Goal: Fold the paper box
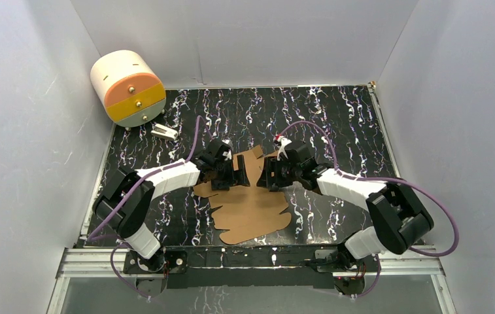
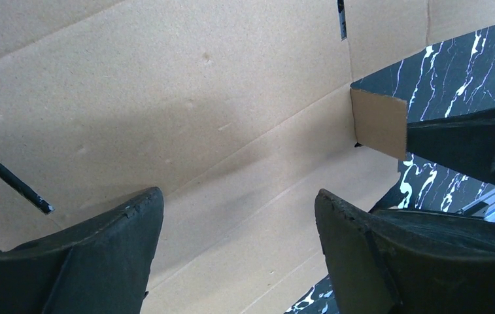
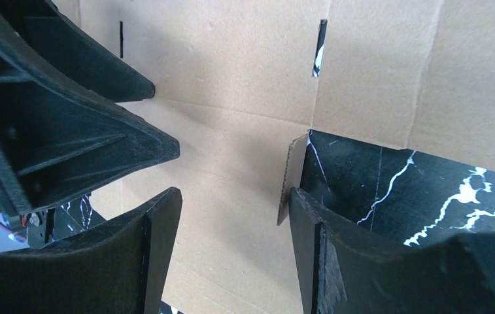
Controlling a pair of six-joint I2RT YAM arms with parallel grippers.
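The left tool (image 1: 234,173) and the right tool (image 1: 268,175) were both open, holding nothing, over the paper box (image 1: 252,210), which lay mostly flat on the surface (image 1: 342,118). From the left wrist, only bare cardboard showed between the fingers (image 2: 101,252). From the right wrist, a little flap (image 3: 290,180) stood up beside one finger. Folding looked barely begun; next, a tool should pinch a flap and lift it.
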